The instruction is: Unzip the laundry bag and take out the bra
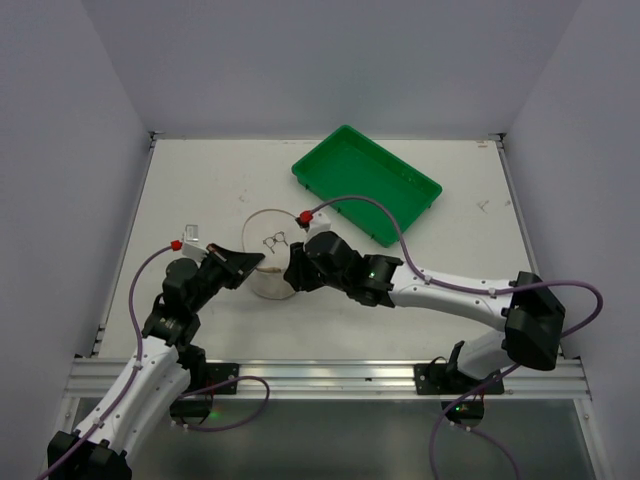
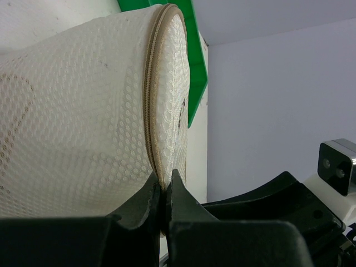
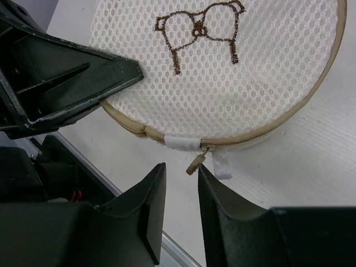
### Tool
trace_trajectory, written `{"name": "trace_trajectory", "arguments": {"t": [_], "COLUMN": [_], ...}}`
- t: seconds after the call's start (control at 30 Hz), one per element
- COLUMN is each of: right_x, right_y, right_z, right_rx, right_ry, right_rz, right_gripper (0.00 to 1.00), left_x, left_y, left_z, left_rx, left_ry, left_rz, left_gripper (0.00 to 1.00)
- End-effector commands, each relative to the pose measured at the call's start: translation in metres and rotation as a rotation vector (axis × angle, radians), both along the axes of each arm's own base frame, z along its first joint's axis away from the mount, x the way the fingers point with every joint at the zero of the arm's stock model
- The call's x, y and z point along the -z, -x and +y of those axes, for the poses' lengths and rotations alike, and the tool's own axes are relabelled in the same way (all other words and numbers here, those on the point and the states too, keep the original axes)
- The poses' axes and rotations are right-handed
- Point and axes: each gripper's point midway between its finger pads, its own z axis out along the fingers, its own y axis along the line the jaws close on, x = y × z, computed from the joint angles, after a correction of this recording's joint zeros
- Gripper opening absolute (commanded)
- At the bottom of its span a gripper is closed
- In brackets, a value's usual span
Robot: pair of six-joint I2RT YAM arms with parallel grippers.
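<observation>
The white round mesh laundry bag (image 1: 272,245) lies on the table with its bra drawing facing up; it also shows in the left wrist view (image 2: 78,111) and the right wrist view (image 3: 222,72). Its beige zipper is closed. My left gripper (image 2: 164,181) is shut, pinching the bag's beige zipper seam at its left rim (image 1: 255,263). My right gripper (image 3: 182,169) is open just in front of the bag's near rim (image 1: 296,272). The small beige zipper pull (image 3: 196,163) hangs between my right fingertips, close to the right one. The bra is not visible.
A green rectangular tray (image 1: 366,183) stands at the back right of the bag. The metal rail (image 1: 330,375) runs along the table's near edge. The left gripper's black body (image 3: 61,72) sits close to my right fingers.
</observation>
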Motion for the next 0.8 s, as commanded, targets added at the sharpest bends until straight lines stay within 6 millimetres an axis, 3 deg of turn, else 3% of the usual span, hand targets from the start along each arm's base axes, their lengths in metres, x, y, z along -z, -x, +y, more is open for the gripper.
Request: {"name": "trace_trajectory", "arguments": {"t": [0.0,0.23,0.53,0.77], "right_x": [-0.019,-0.008,0.002,0.000], "right_y": [-0.010,-0.015,-0.019,-0.021], "right_z": [0.008,0.003,-0.006,-0.008], "right_rx": [0.029,0.064,0.139,0.155], "right_ry": [-0.031,0.017,0.058,0.051], "right_rz": [-0.030,-0.021,0.014,0.014], "right_gripper": [0.31,0.23,0.30,0.27], "left_x": [-0.029,-0.031,-0.031,-0.033], "left_y": [-0.003,-0.002,-0.001,0.000], "left_z": [-0.002,-0.002,-0.002,-0.001], "left_rx": [0.010,0.014,0.013,0.015], "left_ry": [0.002,-0.003,-0.003,-0.012], "left_rz": [-0.087,-0.092,-0.090,-0.097], "left_gripper": [0.00,0.00,0.00,0.00]}}
